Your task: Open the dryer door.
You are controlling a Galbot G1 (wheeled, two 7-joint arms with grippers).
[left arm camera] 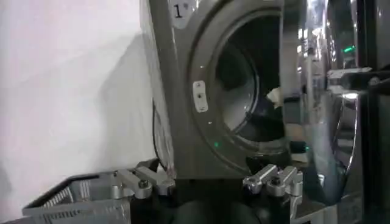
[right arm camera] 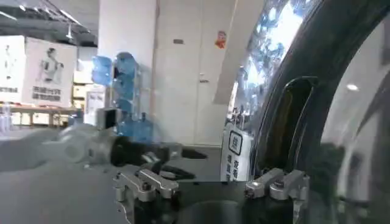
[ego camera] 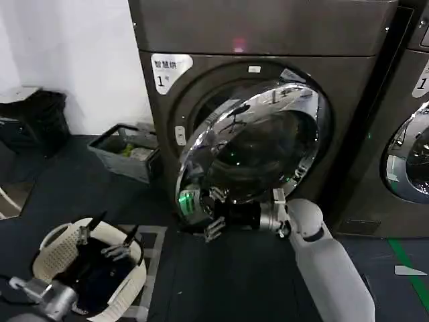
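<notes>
Chrome-ringed dryer door [ego camera: 258, 144] ajar; left wrist view reveals drum [left arm camera: 241, 91].

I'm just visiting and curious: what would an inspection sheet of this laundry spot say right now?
Surface: dark floor, green tape stripe at right.
Job's things: dryer door swung partly open on the machine labelled 1.
Clutter: white laundry basket with dark clothes; grey crate by the wall.
Grippers: right gripper open at the door's lower rim; left gripper open over the basket.
Cables: dark cable beside the machine.
Surroundings: white wall; second machine at right.

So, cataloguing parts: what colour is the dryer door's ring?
Shiny chrome on the dryer door, clearest in the head view.
</notes>
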